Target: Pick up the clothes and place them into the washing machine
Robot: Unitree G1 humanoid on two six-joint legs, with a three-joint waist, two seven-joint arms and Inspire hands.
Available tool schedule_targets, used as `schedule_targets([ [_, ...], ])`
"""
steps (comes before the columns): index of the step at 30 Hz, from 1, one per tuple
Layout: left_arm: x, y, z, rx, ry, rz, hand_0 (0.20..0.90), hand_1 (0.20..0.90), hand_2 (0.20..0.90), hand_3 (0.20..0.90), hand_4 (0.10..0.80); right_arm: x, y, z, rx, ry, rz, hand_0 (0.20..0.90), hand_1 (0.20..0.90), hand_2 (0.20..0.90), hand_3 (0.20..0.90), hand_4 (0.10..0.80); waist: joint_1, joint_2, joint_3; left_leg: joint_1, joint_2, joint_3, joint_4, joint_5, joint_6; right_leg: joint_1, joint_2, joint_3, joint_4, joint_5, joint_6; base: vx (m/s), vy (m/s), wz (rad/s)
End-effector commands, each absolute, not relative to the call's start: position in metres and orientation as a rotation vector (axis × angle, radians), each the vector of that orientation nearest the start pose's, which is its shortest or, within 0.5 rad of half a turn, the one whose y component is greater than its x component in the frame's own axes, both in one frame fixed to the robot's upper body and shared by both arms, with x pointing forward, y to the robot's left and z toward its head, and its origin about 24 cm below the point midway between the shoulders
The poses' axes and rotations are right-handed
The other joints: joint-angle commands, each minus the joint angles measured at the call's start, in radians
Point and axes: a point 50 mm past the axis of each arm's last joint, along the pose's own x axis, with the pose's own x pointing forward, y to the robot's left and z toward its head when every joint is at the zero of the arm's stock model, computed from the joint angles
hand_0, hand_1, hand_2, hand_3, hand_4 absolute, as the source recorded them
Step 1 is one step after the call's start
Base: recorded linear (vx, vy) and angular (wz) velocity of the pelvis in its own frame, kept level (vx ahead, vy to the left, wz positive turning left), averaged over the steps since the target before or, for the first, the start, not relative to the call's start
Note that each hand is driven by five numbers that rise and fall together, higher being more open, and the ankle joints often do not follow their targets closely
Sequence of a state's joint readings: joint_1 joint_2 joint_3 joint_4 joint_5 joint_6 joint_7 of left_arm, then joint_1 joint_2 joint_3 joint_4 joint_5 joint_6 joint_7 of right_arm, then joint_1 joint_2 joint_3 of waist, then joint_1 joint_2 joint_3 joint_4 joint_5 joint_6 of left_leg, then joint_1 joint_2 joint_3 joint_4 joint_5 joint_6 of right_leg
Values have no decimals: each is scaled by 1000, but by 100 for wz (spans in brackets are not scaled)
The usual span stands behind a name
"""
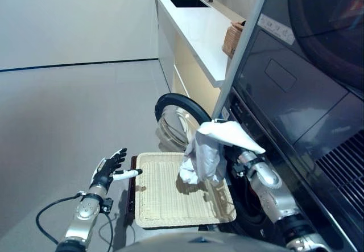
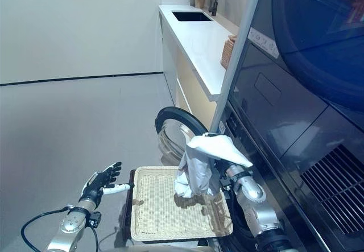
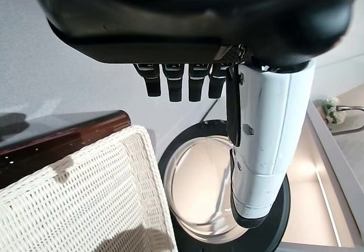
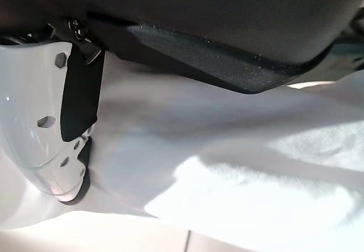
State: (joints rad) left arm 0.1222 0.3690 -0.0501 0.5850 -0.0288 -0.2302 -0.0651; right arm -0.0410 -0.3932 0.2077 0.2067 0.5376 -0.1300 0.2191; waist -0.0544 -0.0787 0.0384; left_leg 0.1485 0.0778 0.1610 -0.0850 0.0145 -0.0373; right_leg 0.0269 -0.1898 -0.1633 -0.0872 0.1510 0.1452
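Observation:
A white cloth [image 1: 207, 149] hangs bunched above the right side of a flat wicker basket [image 1: 142, 206] on a dark stand. My right hand [image 4: 40, 132] is under its top, thumb pressed into the fabric, and the cloth hides the fingers in the eye views. It hangs right in front of the washing machine [image 1: 273, 121], beside the round door [image 1: 166, 102], which stands swung open. My left hand [image 1: 108, 169] hovers open by the basket's left edge, fingers straight [image 3: 170, 81], holding nothing.
A long white counter [image 1: 199, 24] with a sink [image 1: 189, 2] and a small wicker container [image 1: 232, 38] runs along the wall behind the door. A dark wooden stand sits under the basket. Grey floor [image 1: 68, 121] stretches out to the left.

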Motion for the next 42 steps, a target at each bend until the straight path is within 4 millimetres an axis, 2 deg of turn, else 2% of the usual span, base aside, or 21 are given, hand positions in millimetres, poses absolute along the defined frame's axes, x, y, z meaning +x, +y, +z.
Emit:
schedule_targets([
  [1,237,245,-12,371,153,-69,900,900,900,900,800,291,-168,114,108,-320,411,200,200,200,200,300,28,-8,-27,-44,46,-60,2,14,-61,48,-97,-20,32,-22,86,0,0,0],
  [8,243,232,-9,346,147,-167,900,900,900,900,800,297,-161,123,90,-326,455,200,200,200,200,300,28,-12,-33,-44,44,-60,2,14,-60,48,-98,-18,34,-21,85,0,0,0],
  [15,253,220,-5,381,115,-198,900,900,900,900,800,295,-152,122,91,-322,482,200,200,200,200,300,27,-15,-34,-41,43,-63,2,14,-59,53,-99,-22,35,-25,86,0,0,0],
  [18,259,200,-2,380,79,-250,900,900,900,900,800,294,-144,117,102,-305,499,200,200,200,200,300,25,-17,-35,-40,43,-65,2,14,-58,54,-100,-23,36,-26,85,0,0,0],
  [19,259,200,-2,380,79,-250,900,900,900,900,800,294,-144,117,102,-305,499,200,200,200,200,300,25,-17,-34,-40,43,-65,2,14,-58,54,-100,-23,36,-26,85,0,0,0],
  [20,262,186,2,399,51,-301,900,900,900,900,800,294,-139,115,94,-298,511,200,200,200,200,300,24,-18,-35,-39,43,-66,1,13,-58,54,-98,-22,35,-26,85,0,0,0],
  [22,265,174,6,424,23,-352,900,900,900,900,800,294,-135,113,98,-289,526,200,200,200,200,300,21,-18,-36,-39,43,-65,0,12,-58,56,-98,-22,35,-27,85,0,0,0],
  [26,270,157,12,466,-22,-417,900,900,900,900,800,292,-130,112,108,-282,549,200,200,200,200,300,16,-20,-38,-37,44,-61,0,11,-58,55,-96,-19,33,-27,86,0,0,0],
  [35,273,140,11,441,-28,-471,900,900,900,900,800,291,-126,113,132,-274,588,200,200,200,200,300,7,-20,-41,-34,45,-58,-1,11,-57,53,-96,-14,32,-26,87,0,0,0],
  [42,271,132,3,300,38,-508,900,900,900,900,800,293,-122,117,137,-271,619,200,200,200,200,300,3,-20,-48,-30,44,-55,-1,11,-57,54,-96,-10,32,-23,87,0,0,0],
])
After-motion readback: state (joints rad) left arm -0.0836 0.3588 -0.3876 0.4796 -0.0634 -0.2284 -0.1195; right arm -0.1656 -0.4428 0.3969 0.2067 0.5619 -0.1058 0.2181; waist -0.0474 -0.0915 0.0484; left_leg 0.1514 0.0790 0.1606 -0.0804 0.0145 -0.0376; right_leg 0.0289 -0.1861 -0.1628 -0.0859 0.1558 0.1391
